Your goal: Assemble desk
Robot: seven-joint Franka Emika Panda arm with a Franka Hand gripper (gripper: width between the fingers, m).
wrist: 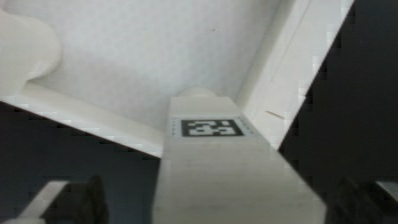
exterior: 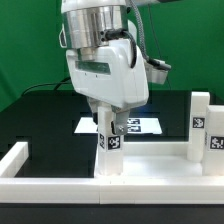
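White desk top [exterior: 150, 172] lies inverted near the table's front with three tagged legs, one [exterior: 110, 135] under the gripper [exterior: 108, 112], its jaws apart, gripping nothing; a fourth leg shows at the wrist view's left edge.

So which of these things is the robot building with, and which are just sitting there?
Building with:
- desk top, the wide white tray
- leg standing under the gripper
- two more legs on the exterior view's right
- fourth leg, at the wrist view's left edge

Just sitting there:
- marker board, flat on the black table
- white border rail
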